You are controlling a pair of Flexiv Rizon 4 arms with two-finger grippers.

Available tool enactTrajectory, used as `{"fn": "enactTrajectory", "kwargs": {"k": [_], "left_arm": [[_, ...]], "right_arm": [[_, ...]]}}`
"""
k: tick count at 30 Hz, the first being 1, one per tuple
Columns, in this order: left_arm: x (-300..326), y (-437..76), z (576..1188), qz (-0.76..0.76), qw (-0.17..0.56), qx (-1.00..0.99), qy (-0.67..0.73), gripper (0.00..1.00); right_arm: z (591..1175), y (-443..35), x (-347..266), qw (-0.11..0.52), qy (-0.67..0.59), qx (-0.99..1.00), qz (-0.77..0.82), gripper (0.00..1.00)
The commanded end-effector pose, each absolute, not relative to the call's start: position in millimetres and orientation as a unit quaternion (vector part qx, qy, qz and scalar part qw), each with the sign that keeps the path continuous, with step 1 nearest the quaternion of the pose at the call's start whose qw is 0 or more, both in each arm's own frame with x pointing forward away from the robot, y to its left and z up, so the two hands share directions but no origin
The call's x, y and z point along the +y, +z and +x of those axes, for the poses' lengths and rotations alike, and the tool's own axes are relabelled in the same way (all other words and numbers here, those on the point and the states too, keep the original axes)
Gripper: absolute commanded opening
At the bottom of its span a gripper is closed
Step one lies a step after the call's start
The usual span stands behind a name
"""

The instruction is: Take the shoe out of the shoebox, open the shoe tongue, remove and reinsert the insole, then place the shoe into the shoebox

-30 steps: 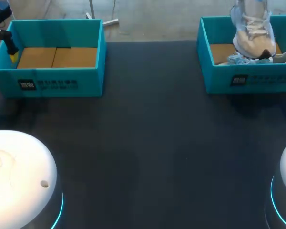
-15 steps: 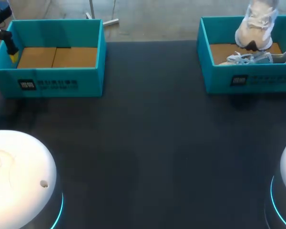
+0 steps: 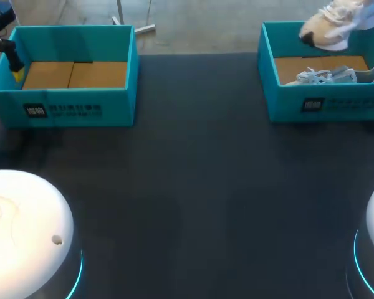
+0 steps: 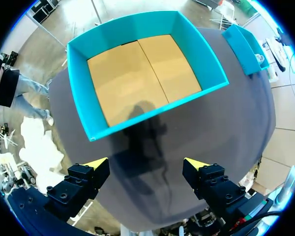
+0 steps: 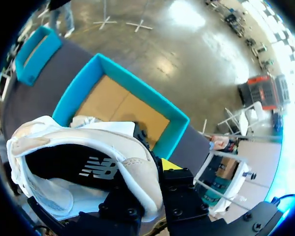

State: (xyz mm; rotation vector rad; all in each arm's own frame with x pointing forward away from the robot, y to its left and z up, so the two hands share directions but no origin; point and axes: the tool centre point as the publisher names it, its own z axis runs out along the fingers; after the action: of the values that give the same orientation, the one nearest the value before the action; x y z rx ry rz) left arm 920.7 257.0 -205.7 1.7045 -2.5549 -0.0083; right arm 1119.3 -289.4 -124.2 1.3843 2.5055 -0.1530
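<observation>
Shoe [image 3: 332, 26] hangs at upper right of frame, above the right shoebox [image 3: 287, 103]. Right pincer [image 5: 155, 172] is clamped on its collar wall. Looks light, upper soft; firmer hold likely at the heel. Left pincer [image 4: 147, 163] is spread, empty.

shoe [image 3: 329, 29]: cream-white | shoebox [image 3: 287, 103]: teal, tan floor | table [image 3: 193, 187]: dark grey

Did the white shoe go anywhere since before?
Yes. The shoe has gone toward the back of the right-hand box and tipped sideways, and now sits level with its back wall.
</observation>
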Motion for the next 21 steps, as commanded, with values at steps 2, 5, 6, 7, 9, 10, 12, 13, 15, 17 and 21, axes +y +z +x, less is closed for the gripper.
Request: {"fn": "enactTrajectory", "kwargs": {"k": [2,5,6,7,9,10,12,13,15,17,21], "left_arm": [[257,-205,920,0.555,0.035,-0.831,-0.004,1.00],[257,-205,920,0.555,0.035,-0.831,-0.004,1.00],[257,-205,920,0.555,0.035,-0.831,-0.004,1.00],[257,-205,920,0.555,0.035,-0.831,-0.004,1.00],[257,-205,920,0.555,0.035,-0.831,-0.004,1.00],[257,-205,920,0.555,0.035,-0.831,-0.004,1.00],[257,-205,920,0.555,0.035,-0.831,-0.004,1.00],[257,-205,920,0.555,0.035,-0.831,-0.004,1.00],[257,-205,920,0.555,0.035,-0.831,-0.004,1.00],[257,-205,920,0.555,0.035,-0.831,-0.004,1.00],[257,-205,920,0.555,0.035,-0.831,-0.004,1.00]], "right_arm": [[1131,-120,-289,0.078,-0.045,0.735,0.672,0.00],[1131,-120,-289,0.078,-0.045,0.735,0.672,0.00],[1131,-120,-289,0.078,-0.045,0.735,0.672,0.00],[1131,-120,-289,0.078,-0.045,0.735,0.672,0.00],[1131,-120,-289,0.078,-0.045,0.735,0.672,0.00],[1131,-120,-289,0.078,-0.045,0.735,0.672,0.00],[1137,-120,-295,0.079,-0.027,0.715,0.695,0.00],[1139,-118,-294,0.090,-0.038,0.711,0.696,0.00],[1141,-119,-294,0.103,-0.045,0.709,0.696,0.00],[1142,-122,-296,0.113,-0.052,0.704,0.699,0.00],[1140,-137,-301,0.109,-0.049,0.700,0.704,0.00]]}}
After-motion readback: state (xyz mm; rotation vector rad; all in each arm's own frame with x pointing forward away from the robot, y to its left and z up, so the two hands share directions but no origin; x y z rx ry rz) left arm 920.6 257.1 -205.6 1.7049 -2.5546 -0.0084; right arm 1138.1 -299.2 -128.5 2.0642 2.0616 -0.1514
